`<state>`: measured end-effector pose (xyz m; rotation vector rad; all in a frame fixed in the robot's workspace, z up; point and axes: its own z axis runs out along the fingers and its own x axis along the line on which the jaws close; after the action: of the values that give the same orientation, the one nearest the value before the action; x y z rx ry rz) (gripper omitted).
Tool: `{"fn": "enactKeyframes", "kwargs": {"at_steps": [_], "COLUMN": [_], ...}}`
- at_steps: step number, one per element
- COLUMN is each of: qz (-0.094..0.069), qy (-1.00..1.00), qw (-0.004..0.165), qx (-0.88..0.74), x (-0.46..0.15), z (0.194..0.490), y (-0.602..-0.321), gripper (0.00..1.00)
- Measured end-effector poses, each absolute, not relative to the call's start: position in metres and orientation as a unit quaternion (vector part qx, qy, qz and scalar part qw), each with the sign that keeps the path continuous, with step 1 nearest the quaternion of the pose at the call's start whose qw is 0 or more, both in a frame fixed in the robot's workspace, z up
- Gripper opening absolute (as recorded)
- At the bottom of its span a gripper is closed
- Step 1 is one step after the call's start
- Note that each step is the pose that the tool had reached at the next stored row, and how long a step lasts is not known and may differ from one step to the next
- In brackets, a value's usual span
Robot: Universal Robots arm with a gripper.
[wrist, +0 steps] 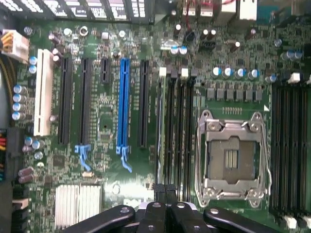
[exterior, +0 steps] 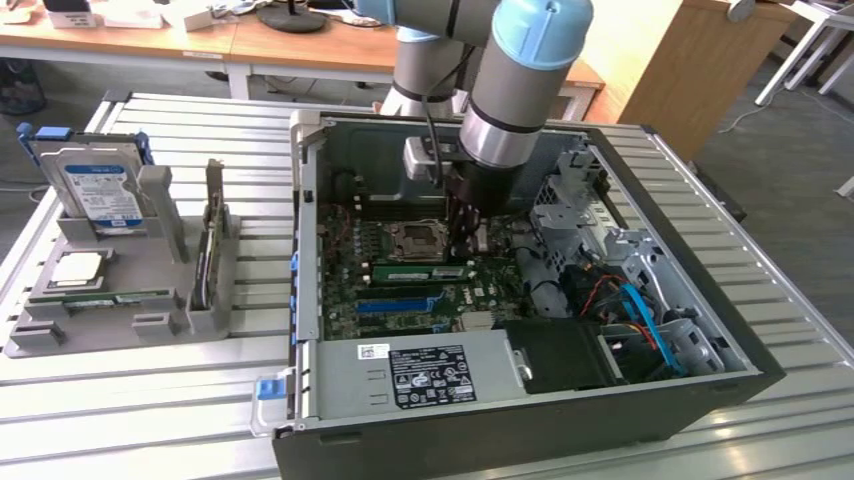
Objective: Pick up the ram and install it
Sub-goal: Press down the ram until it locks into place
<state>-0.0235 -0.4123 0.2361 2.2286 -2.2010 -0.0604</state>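
The ram (exterior: 416,271), a narrow green stick with a white label, stands on edge in a memory slot beside the empty processor socket (exterior: 411,238) inside the open computer case. In the wrist view the ram (wrist: 159,126) shows as a thin edge in the slot nearest the long black card slots. My gripper (exterior: 467,245) hangs low over the motherboard, at the end of the ram towards the exterior view's right. Its black fingers (wrist: 156,206) are pressed together, so the gripper (wrist: 165,188) is shut with nothing between them. Whether the tips touch the ram I cannot tell.
A grey parts tray (exterior: 40,335) on the exterior view's left holds a hard drive (exterior: 94,190), a silver processor chip (exterior: 78,267), a dark upright card (exterior: 211,240) and another green stick (exterior: 100,298). The power supply (exterior: 414,375), drive cage (exterior: 587,200) and cables (exterior: 641,310) crowd the case.
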Motion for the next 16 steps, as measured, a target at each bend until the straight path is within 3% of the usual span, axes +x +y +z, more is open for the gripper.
{"fn": "enactKeyframes", "kwargs": {"at_steps": [16], "qz": [-0.011], "qy": [-0.703], "qw": [0.008], "qx": [0.711], "x": [-0.060], "z": [0.238], "y": [-0.411], "gripper": [0.11]}}
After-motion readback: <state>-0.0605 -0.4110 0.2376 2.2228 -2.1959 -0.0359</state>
